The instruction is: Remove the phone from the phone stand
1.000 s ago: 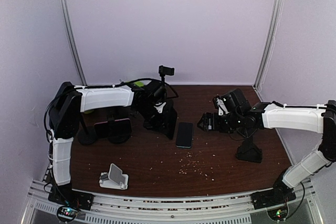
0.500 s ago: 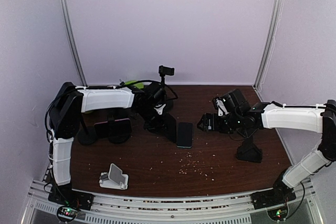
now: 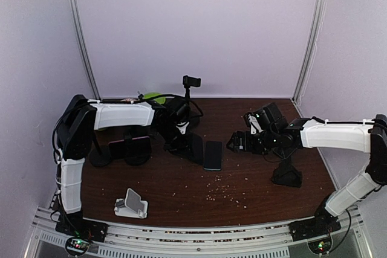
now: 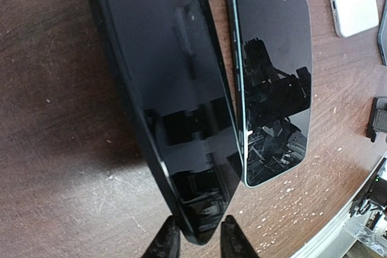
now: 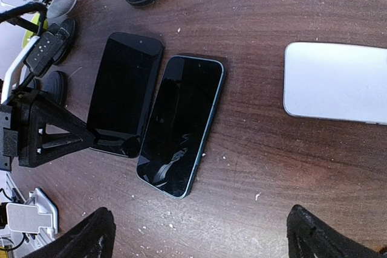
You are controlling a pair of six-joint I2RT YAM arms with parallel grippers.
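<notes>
My left gripper (image 4: 196,243) is opening at the near end of a black phone (image 4: 163,101), which is tilted low over the table, its far end down. In the top view the gripper (image 3: 181,142) and this phone (image 3: 195,148) are at mid table. A teal-edged phone (image 3: 212,154) lies flat right beside it, and also shows in the left wrist view (image 4: 272,89). A white phone stand (image 3: 131,203) sits empty at the front left. My right gripper (image 3: 237,142) is open and empty, right of the teal phone (image 5: 181,125).
A dark phone sits on a black round stand (image 3: 128,148) at the left. A white phone (image 5: 335,83) lies face down to the right of the teal one. A black stand (image 3: 286,174) is under the right arm. A small camera on a post (image 3: 191,83) stands at the back. Crumbs dot the table's front.
My left gripper has brought the black phone lower and flatter, right beside the teal phone. The right arm has hardly moved.
</notes>
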